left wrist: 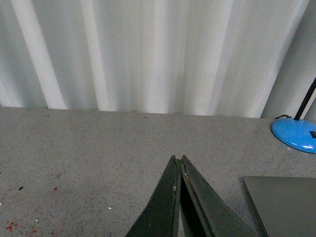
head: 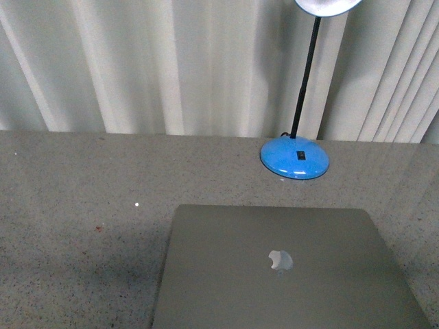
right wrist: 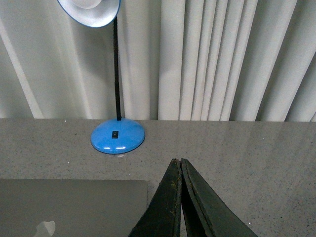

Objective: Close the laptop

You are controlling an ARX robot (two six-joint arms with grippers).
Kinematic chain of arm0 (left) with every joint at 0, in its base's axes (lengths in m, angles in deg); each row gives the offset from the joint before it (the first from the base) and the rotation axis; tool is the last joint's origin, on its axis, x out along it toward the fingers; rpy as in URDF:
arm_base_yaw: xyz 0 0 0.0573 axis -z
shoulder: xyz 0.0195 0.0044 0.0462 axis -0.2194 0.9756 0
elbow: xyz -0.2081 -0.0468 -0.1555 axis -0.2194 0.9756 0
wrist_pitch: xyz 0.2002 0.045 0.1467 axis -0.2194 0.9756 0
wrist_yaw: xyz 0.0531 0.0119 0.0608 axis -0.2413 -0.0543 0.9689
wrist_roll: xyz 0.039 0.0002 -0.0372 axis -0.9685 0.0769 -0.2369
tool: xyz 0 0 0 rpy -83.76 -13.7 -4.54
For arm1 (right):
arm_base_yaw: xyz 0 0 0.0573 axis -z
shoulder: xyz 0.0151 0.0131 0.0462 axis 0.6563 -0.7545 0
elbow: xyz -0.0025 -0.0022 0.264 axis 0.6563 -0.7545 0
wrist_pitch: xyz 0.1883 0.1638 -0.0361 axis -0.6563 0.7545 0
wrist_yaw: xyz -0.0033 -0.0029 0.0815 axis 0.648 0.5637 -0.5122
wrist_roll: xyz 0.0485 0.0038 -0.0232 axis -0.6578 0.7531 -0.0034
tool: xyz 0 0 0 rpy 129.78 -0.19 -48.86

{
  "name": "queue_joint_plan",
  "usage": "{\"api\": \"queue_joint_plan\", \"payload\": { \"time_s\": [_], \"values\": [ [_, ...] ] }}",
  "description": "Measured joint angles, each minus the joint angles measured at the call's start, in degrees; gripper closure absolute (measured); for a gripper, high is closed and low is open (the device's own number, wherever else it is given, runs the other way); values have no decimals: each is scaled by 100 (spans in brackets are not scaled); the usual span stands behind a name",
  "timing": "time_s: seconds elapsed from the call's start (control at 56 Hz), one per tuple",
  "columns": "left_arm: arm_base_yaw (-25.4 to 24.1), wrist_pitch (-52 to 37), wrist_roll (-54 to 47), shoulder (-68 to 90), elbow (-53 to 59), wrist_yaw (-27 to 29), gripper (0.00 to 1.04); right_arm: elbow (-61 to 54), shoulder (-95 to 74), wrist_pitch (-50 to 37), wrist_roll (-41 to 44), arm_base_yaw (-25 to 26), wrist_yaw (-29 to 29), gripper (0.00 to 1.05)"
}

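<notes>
The laptop [head: 274, 267] lies flat and shut on the grey speckled table [head: 75, 205], lid up, with its shiny apple logo [head: 280, 260] showing. A corner of it shows in the left wrist view [left wrist: 286, 202] and part of its lid in the right wrist view [right wrist: 69, 205]. My left gripper [left wrist: 177, 158] is shut and empty, above the table to the laptop's left. My right gripper [right wrist: 177, 160] is shut and empty, above the table beside the laptop's right edge. Neither gripper shows in the front view.
A desk lamp with a blue round base [head: 295, 157] and black stem stands behind the laptop; it also shows in the right wrist view [right wrist: 118, 136] and the left wrist view [left wrist: 296, 134]. White curtains [head: 171, 62] hang behind the table. Small red specks [left wrist: 15, 224] lie on the table.
</notes>
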Motion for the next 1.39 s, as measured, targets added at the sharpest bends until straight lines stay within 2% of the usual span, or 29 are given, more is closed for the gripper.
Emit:
{"api": "queue_joint_plan", "payload": {
  "time_s": [0.554, 1.161, 1.232, 1.393],
  "values": [
    [0, 1681, 0, -1805, 7, 0, 101, -17, 1843, 1709, 2, 0, -2, 102],
    [0, 2981, 2, -3086, 4, 4, 101, -17, 2975, 2824, 0, 0, -2, 102],
    [0, 3716, 0, -3713, 4, 2, 101, -15, 3692, 3746, 0, 2, -11, 102],
    [0, 3751, 0, -3847, 4, -2, 101, -15, 3939, 3821, 0, 2, -15, 102]
  ]
}}
